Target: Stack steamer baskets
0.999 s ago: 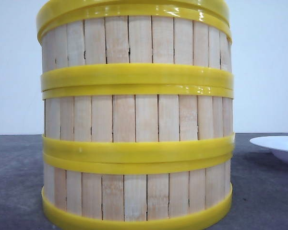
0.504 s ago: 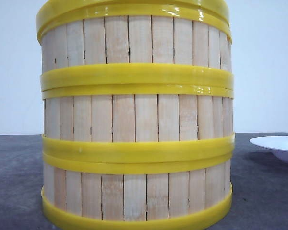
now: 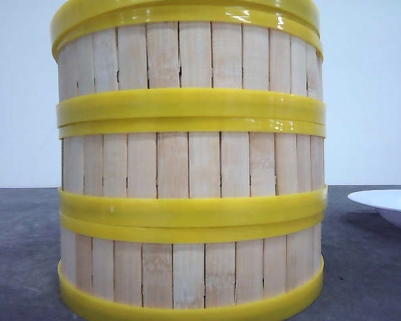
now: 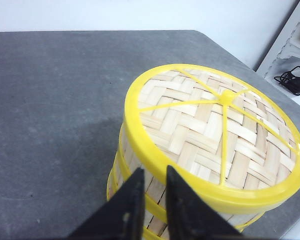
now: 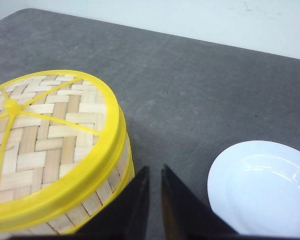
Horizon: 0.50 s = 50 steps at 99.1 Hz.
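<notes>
Three steamer baskets (image 3: 187,167) stacked; top, base cropped in front view.

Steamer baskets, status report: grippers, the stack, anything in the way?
Left gripper and right gripper both shut, holding nothing. Three slat-walled, yellow-rimmed steamer baskets stacked, woven yellow-rimmed lid on top. White round plate beside the stack, apart.

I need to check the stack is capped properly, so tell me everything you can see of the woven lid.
The woven lid is round and flat, of pale bamboo strips in a herringbone weave, framed by a glossy yellow rim with thin yellow spokes meeting at a small off-centre hub. It sits level on top of the stacked steamer baskets, covering the top basket. Neither gripper touches it.
</notes>
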Each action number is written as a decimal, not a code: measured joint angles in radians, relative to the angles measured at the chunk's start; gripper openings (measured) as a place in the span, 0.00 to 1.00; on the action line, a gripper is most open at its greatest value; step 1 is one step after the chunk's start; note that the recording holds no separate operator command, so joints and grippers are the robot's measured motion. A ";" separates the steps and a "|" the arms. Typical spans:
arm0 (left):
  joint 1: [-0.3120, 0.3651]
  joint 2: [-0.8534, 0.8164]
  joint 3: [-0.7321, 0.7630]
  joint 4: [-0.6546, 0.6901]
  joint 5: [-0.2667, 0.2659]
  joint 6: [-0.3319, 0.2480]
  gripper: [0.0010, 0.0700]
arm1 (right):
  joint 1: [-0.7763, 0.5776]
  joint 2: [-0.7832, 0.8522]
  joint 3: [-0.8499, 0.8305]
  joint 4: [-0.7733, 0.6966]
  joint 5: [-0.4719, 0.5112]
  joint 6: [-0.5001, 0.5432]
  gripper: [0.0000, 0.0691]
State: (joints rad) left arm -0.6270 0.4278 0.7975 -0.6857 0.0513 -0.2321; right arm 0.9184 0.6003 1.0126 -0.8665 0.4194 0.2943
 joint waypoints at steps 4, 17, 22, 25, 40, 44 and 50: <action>0.000 0.000 0.000 0.000 0.000 0.000 0.03 | 0.000 0.000 0.000 0.000 0.000 0.000 0.03; 0.000 0.000 0.000 -0.007 0.000 0.000 0.03 | 0.000 0.000 0.000 0.000 0.000 0.000 0.02; 0.000 0.000 0.000 -0.007 0.000 0.000 0.03 | 0.000 0.000 0.000 0.000 0.000 0.000 0.02; 0.000 0.000 0.000 -0.007 0.000 0.000 0.03 | 0.000 0.000 0.000 0.000 0.000 0.000 0.02; 0.000 0.000 0.000 -0.007 0.000 0.000 0.03 | 0.000 0.000 0.000 0.000 0.000 0.000 0.02; 0.000 0.000 0.000 -0.007 0.000 0.000 0.03 | 0.000 0.000 0.000 0.000 0.000 0.000 0.02; 0.000 0.000 0.000 -0.007 0.000 0.000 0.03 | 0.000 0.000 0.000 0.000 0.000 0.000 0.02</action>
State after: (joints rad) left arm -0.6270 0.4278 0.7975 -0.6926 0.0513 -0.2321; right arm 0.9184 0.5999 1.0126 -0.8665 0.4194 0.2943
